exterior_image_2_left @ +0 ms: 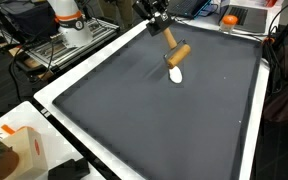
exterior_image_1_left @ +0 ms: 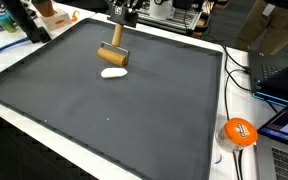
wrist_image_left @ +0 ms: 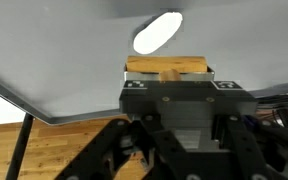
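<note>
Hand (wrist_image_left: 169, 88) clenched on wooden tool (wrist_image_left: 167, 67), which hangs tilted, head down. Just past the head, white oval lump (wrist_image_left: 158, 32) lies on dark mat (exterior_image_1_left: 114, 120), toward its far edge. Can't tell whether they touch.

No txt, labels or nos. legible in any view.

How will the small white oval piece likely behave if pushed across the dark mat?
The small white oval piece looks flat and low, so it probably slides rather than rolls. The dark mat seems matte, so perhaps some drag.
</note>
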`<state>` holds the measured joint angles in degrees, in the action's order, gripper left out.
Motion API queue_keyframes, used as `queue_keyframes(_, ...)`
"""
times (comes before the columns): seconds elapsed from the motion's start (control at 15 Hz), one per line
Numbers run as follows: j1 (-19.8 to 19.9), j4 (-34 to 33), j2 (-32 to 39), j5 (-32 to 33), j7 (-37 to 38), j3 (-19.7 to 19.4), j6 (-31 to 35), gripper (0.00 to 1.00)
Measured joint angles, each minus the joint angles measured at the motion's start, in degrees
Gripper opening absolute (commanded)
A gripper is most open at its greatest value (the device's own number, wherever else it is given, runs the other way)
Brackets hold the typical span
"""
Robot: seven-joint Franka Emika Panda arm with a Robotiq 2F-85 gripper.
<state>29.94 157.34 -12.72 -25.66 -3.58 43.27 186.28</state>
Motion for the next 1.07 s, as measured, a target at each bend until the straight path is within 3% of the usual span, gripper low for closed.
queue_keyframes(0.53, 0.0, 0.0, -0.6, -4.9, -4.4, 1.1, -3.8, 0.22)
queue_keyframes(1.07, -2.1, 0.0, -0.2, -18.9, -9.8, 1.6, -0.5, 0.22)
